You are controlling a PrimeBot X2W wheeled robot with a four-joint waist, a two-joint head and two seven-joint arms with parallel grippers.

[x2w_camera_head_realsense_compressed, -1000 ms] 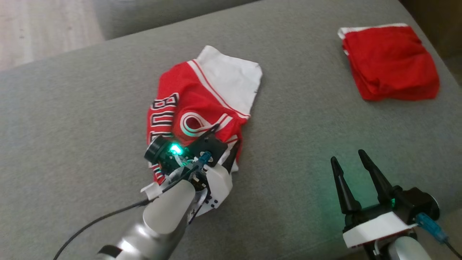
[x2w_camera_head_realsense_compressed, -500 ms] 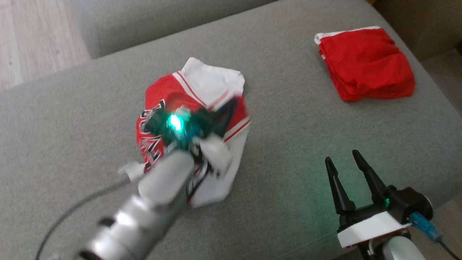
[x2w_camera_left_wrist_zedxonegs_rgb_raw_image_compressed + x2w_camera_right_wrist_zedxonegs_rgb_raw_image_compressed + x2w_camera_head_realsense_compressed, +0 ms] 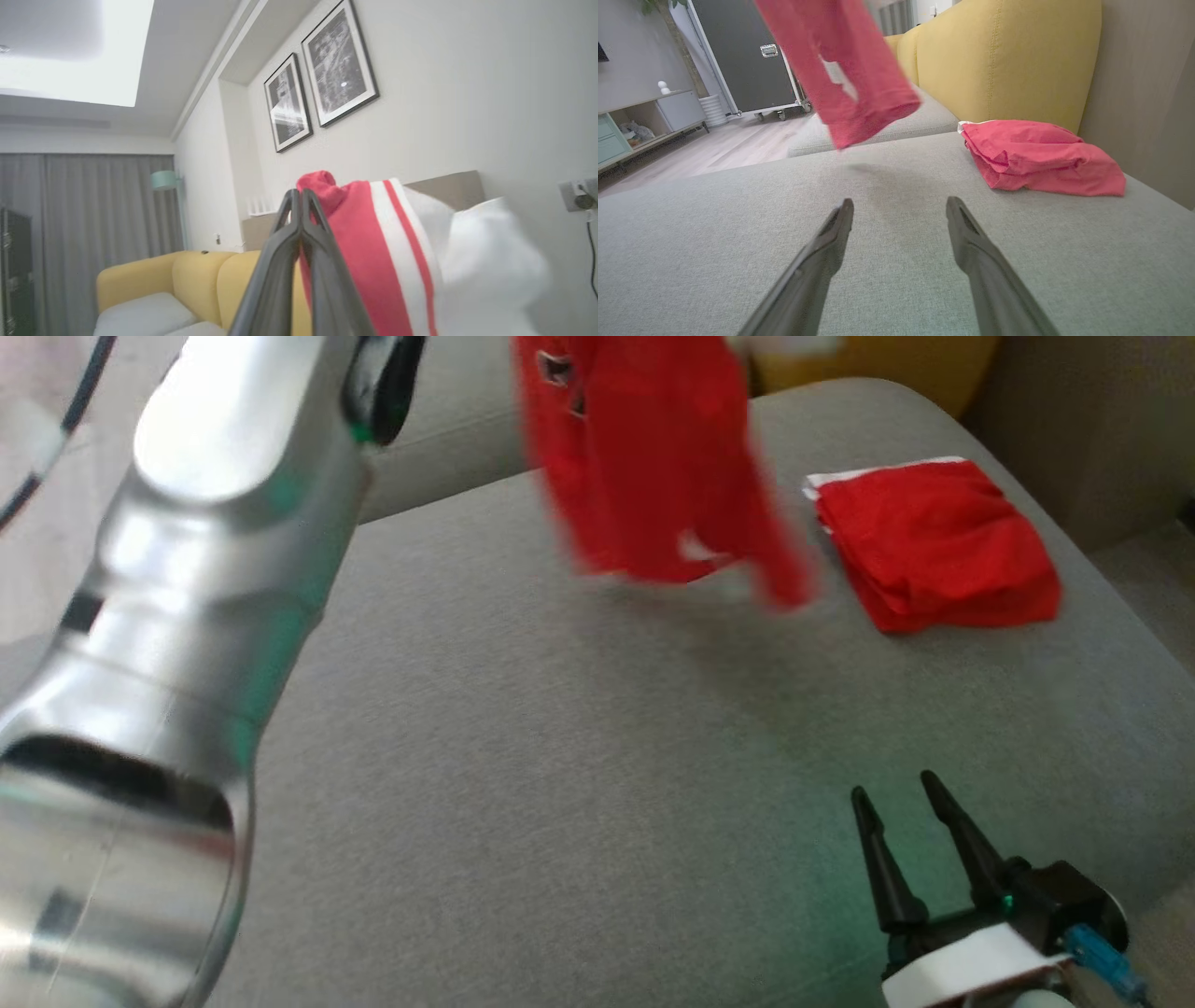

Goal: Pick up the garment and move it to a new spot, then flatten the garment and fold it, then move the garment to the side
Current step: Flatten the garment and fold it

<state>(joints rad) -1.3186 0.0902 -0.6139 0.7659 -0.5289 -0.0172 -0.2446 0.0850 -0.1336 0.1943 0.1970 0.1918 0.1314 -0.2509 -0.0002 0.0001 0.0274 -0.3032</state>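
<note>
The left gripper, clamped on a bunched edge, dangles the garment over the far cushion; the right gripper gapes empty, near right; the thin pinch may slip, dropping cloth onto the folded red pile.

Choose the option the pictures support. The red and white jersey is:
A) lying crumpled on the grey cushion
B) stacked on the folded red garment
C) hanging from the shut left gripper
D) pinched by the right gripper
C: the left gripper is shut on the jersey, which hangs above the grey cushion.
</note>
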